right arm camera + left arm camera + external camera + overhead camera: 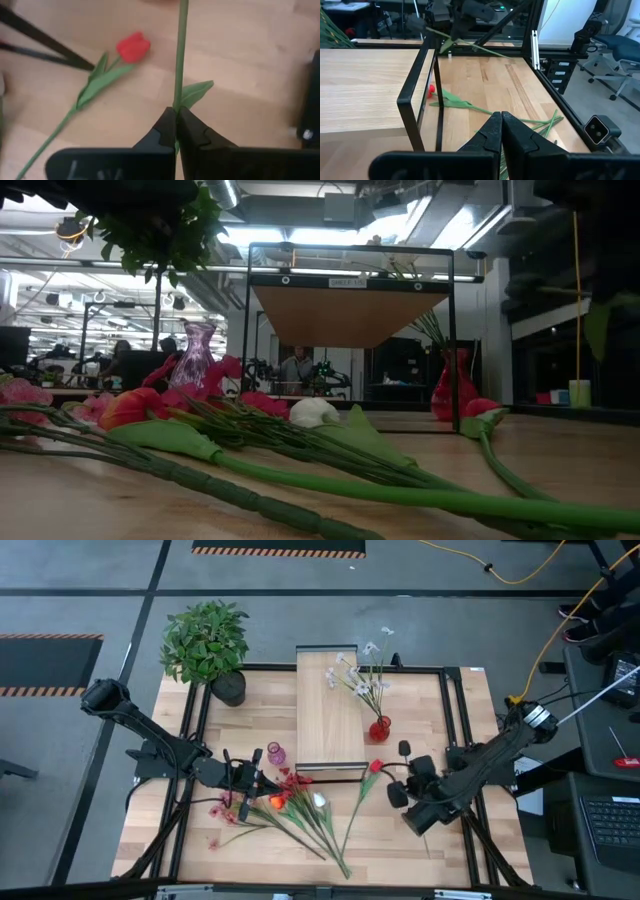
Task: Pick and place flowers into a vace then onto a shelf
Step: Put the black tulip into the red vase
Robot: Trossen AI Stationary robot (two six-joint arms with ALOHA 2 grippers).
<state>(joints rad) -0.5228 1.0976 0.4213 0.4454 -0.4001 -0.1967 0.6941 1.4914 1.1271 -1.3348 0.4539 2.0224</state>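
The flowers (pixel 295 810) lay mostly loose in a heap on the table's front middle, just before the shelf (pixel 328 710). One green stem (pixel 180 50) was clamped between the fingertips of the right gripper (pixel 176 117), raised over the table to the right of the heap, with a red tulip (pixel 133 46) lying flat below it. The left gripper (pixel 501 122) hovered with its fingers pressed together on nothing, near the shelf's front left corner, beside the pink vase (pixel 276 753). The likeliest trouble was the grip itself: the stem was thin and pinched only at the tips, well up its length, so it could swing or slip out during a carry. A long stalk could also catch on the shelf's black frame. The red vase (pixel 380 727), by the shelf's right side, already held white blossoms and looked narrow-necked, so a stem that missed could nudge it over. As for writing, a small pale label sat on the shelf's front edge in the low view, and white marks showed on the right gripper's body; neither could be read.
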